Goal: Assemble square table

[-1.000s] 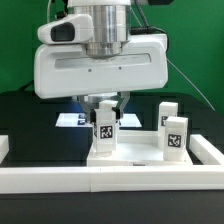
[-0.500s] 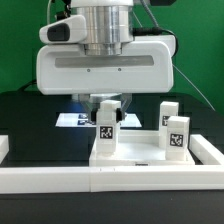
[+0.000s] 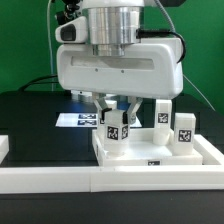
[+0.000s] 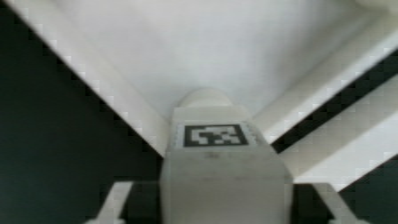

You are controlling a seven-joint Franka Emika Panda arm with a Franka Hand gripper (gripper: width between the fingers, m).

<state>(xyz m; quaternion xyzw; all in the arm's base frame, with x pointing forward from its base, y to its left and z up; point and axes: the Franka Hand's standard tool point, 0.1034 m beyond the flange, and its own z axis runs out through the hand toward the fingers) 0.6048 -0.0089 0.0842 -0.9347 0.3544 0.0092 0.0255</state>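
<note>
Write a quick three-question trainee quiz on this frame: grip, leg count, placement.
1. True or false: the fingers are closed on a tagged leg.
2. How many other legs stand upright, apart from the fingers, in the exterior view?
3. The held leg is on or just above which? A) the tabletop B) the marker board C) the barrier rail

Key: 1 true; 2 three; 3 A.
</note>
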